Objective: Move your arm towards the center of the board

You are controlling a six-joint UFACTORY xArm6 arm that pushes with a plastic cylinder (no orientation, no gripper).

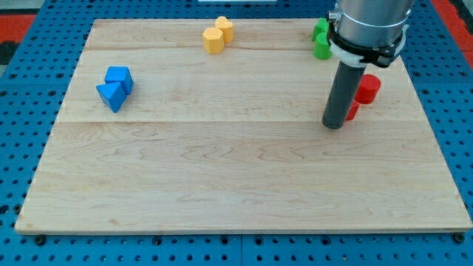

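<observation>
Here, my tip touches two red blocks; two blue, yellow, green.

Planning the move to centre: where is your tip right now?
My tip sits right of the board's centre in the camera view, just left of the red blocks.

Pale wood-grain table on a blue pegboard; blue blocks, yellow blocks, green blocks, red blocks, dark grey rod.
</observation>
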